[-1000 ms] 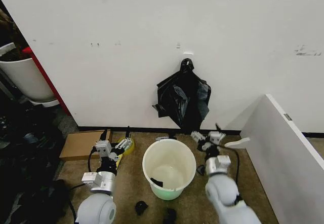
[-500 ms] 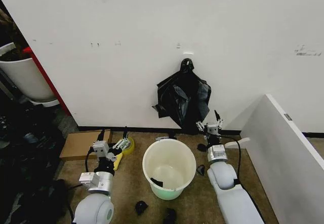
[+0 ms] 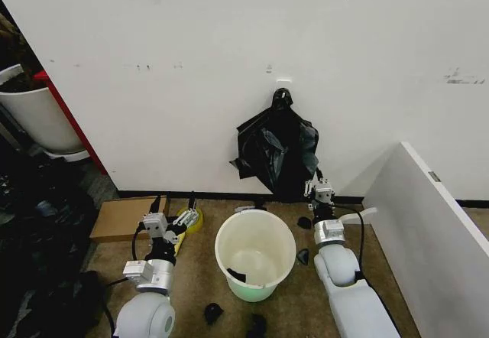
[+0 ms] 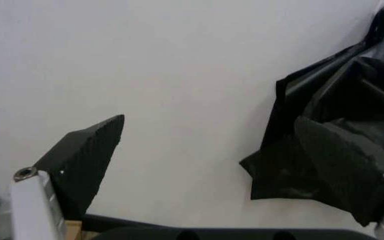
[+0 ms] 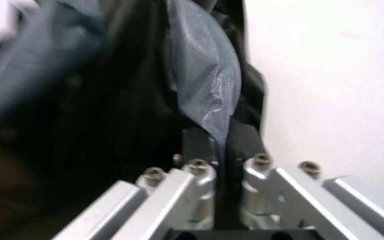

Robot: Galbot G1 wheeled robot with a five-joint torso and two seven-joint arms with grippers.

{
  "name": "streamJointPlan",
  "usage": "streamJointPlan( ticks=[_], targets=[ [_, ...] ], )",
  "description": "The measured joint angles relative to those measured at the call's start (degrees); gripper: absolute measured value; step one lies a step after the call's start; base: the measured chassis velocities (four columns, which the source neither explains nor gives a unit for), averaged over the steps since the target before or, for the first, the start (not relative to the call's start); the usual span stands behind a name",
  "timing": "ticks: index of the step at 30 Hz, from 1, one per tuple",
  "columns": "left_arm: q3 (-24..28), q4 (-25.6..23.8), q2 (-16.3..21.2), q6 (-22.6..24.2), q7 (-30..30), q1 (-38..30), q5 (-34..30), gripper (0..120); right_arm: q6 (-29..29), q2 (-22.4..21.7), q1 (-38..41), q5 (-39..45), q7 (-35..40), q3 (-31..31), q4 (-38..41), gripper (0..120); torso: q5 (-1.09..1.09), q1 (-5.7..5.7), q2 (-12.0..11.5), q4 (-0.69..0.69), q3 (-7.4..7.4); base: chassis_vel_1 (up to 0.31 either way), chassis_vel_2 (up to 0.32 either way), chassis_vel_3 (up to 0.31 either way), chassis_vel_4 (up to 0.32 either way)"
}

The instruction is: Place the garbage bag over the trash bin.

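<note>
No text, label, brand, number or sign can be read here. The white wall (image 3: 191, 63) bears only a few small dark marks and scuffs, none of them legible as writing. The trash bin (image 3: 255, 255), the garbage bag (image 3: 275, 151) and the brown cardboard (image 3: 126, 217) on the floor show plain surfaces without print.
</note>
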Motion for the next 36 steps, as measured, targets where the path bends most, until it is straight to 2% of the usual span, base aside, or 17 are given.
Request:
streamJointPlan(
  ticks=[3, 6, 9, 10, 12, 14, 15, 17, 18, 22, 23, 25, 28, 30, 34, 36],
  targets=[
    [0.3, 0.4, 0.9, 0.0, 0.3, -0.9, -0.2, 100, 0.3, -0.1, -1.3, 4.0, -1.7, -0.9, 2.0, 0, -0.01, 0.0, 0.0, 0.0, 0.0, 0.0, 0.0, 0.0, 0.0],
    [1.2, 1.5, 4.0, -0.8, 2.2, -2.9, -1.1, 100, 0.2, -0.4, -3.4, 10.0, -3.6, -2.4, 5.5, 0, 0.0, 0.0, 0.0, -0.01, 0.0, 0.0, 0.0, 0.0, 0.0],
    [2.3, 3.7, 9.7, -4.6, 7.6, -6.2, -3.9, 100, -0.4, -0.7, -4.9, 14.4, -4.7, -3.6, 8.5, 0, -0.01, -0.01, 0.0, -0.01, 0.0, 0.0, 0.0, 0.0, 0.0],
    [2.3, 3.7, 9.7, -4.6, 7.6, -6.2, -3.9, 100, -0.4, -0.7, -4.9, 14.4, -4.7, -3.6, 8.5, 0, -0.01, -0.01, 0.0, -0.01, 0.0, 0.0, 0.0, 0.0, 0.0],
    [3.3, 6.6, 15.1, -8.8, 12.7, -9.1, -5.7, 100, -0.6, -0.7, -5.3, 16.3, -5.5, -4.0, 9.8, 0, -0.01, -0.01, 0.0, 0.0, 0.0, 0.0, 0.0, 0.0, 0.0],
    [4.2, 8.5, 18.2, -10.6, 15.2, -11.2, -6.2, 100, -0.5, -0.6, -5.3, 16.7, -6.2, -4.1, 10.1, 0, -0.01, 0.0, 0.0, 0.0, 0.0, 0.0, 0.0, 0.0, 0.0],
    [6.2, 10.4, 21.3, -11.6, 17.3, -14.4, -6.5, 100, -0.3, -0.6, -5.3, 16.9, -7.0, -4.1, 10.3, 0, -0.01, 0.0, 0.0, 0.02, 0.0, 0.0, 0.0, 0.0, 0.0],
    [9.9, 12.8, 24.1, -11.9, 20.1, -20.6, -8.0, 100, -0.1, -0.5, -5.2, 17.0, -7.7, -4.0, 10.3, 0, -0.01, 0.0, 0.0, 0.02, 0.0, 0.0, 0.0, 0.0, 0.0],
    [9.9, 12.8, 24.1, -11.9, 20.1, -20.6, -8.0, 100, -0.1, -0.5, -5.2, 17.0, -7.7, -4.0, 10.3, 0, -0.01, 0.0, 0.0, 0.02, 0.0, 0.0, 0.0, 0.0, 0.0],
    [16.5, 16.3, 25.6, -10.4, 27.9, -31.1, -11.7, 100, -0.1, 0.1, -5.1, 16.6, -8.3, -4.0, 10.0, 0, 0.01, 0.0, 0.0, -0.02, 0.0, 0.0, 0.0, 0.0, 0.0],
    [16.5, 16.3, 25.6, -10.4, 27.9, -31.1, -11.7, 100, -0.1, 0.1, -5.1, 16.6, -8.3, -4.0, 10.0, 0, 0.01, 0.0, 0.0, -0.02, 0.0, 0.0, 0.0, 0.0, 0.0],
    [21.4, 19.3, 25.2, -9.1, 30.1, -36.6, -12.4, 100, 0.0, 0.8, -5.0, 16.1, -8.6, -4.0, 9.3, 0, 0.01, 0.0, 0.0, -0.01, 0.0, 0.0, 0.0, 0.0, 0.0],
    [25.2, 22.7, 23.6, -7.6, 28.9, -40.7, -12.3, 100, 0.1, 1.3, -5.0, 15.5, -8.9, -4.0, 8.9, 0, 0.0, 0.0, 0.0, -0.01, 0.01, 0.0, 0.0, 0.0, 0.0],
    [26.9, 25.4, 21.7, -6.4, 25.6, -42.5, -9.7, 100, 0.1, 1.4, -5.1, 15.3, -9.0, -3.9, 8.8, 0, 0.01, 0.0, 0.0, -0.02, 0.01, 0.0, 0.0, 0.0, 0.0],
    [27.9, 27.8, 19.8, -5.0, 22.8, -43.3, -6.6, 99, 0.1, 1.4, -5.2, 15.2, -9.0, -3.8, 8.8, 0, 0.01, 0.0, 0.0, 0.0, 0.0, 0.0, 0.0, 0.0, 0.0],
    [28.3, 28.7, 18.8, -5.0, 22.7, -43.6, -5.4, 94, 0.1, 1.4, -5.3, 15.2, -9.0, -3.7, 8.8, 0, 0.01, 0.0, 0.0, 0.0, 0.0, 0.0, 0.0, 0.0, 0.0]
  ],
)
